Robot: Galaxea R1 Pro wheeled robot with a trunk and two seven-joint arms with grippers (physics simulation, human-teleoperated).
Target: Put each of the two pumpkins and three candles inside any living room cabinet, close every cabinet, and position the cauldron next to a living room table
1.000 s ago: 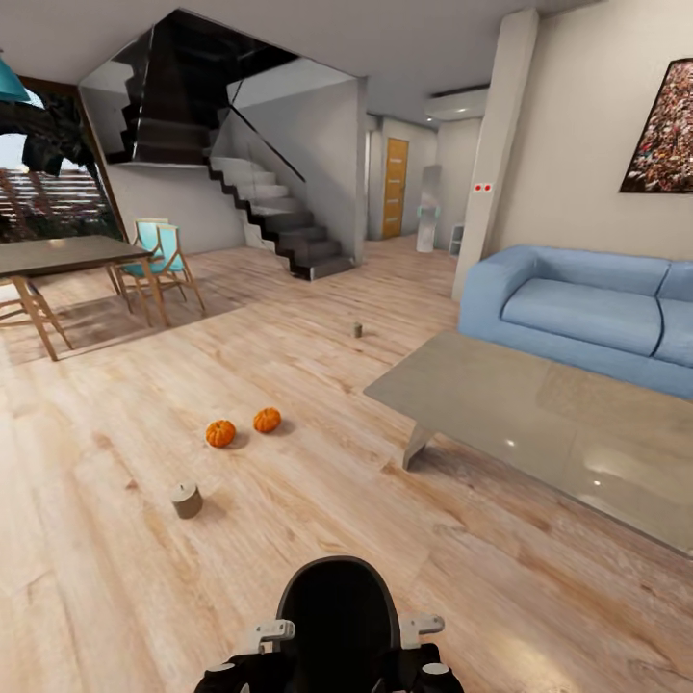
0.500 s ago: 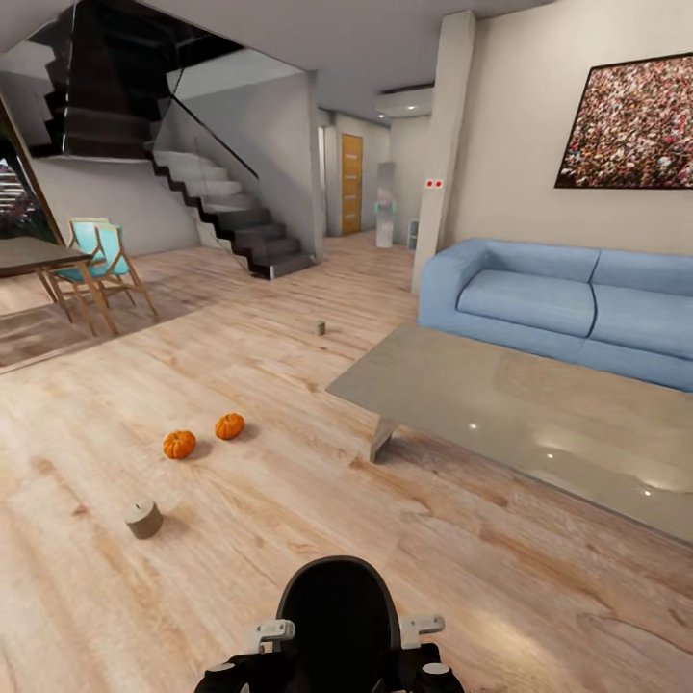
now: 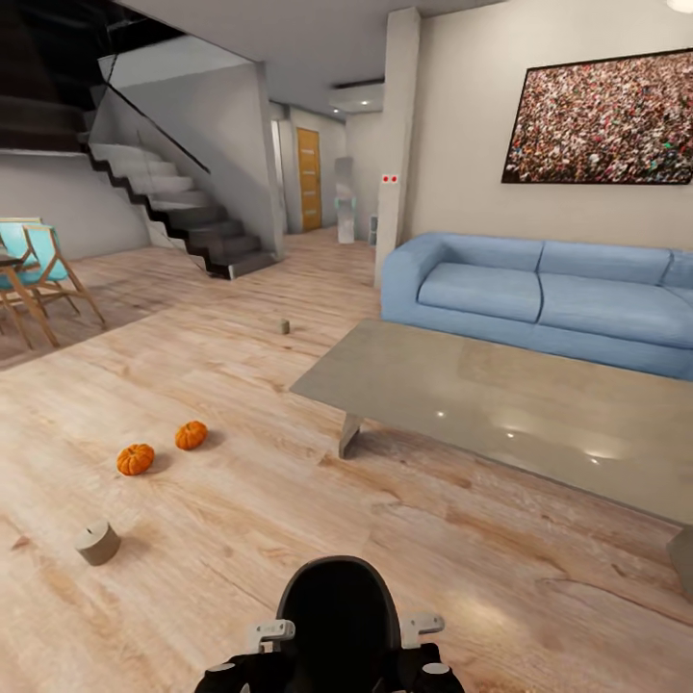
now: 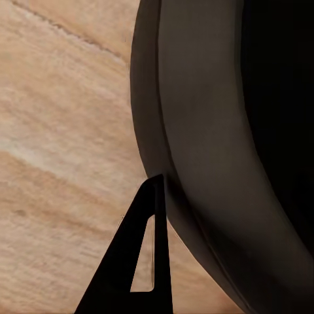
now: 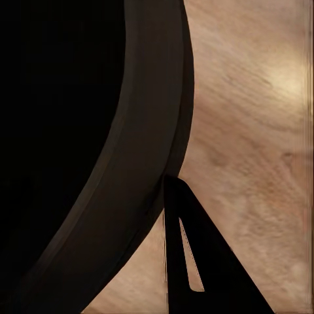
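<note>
Currently both arms are held out in front at the black cauldron; in the wrist views the left end effector (image 4: pixel 134 261) and right end effector (image 5: pixel 196 255) each show one dark finger, so whether they are open or closed I cannot tell. On the wood floor (image 3: pixel 289 539): near candle (image 3: pixel 97 542), two pumpkins (image 3: pixel 136 459) (image 3: pixel 191 435), far candle (image 3: pixel 284 326). Risk: driving forward, the base could clip the low grey coffee table (image 3: pixel 500 404) or knock the near candle rolling.

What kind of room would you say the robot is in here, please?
Most likely an open-plan living room in a home: a long light-blue sofa, a low grey coffee table before it, and a dark staircase beyond the wooden floor.
</note>
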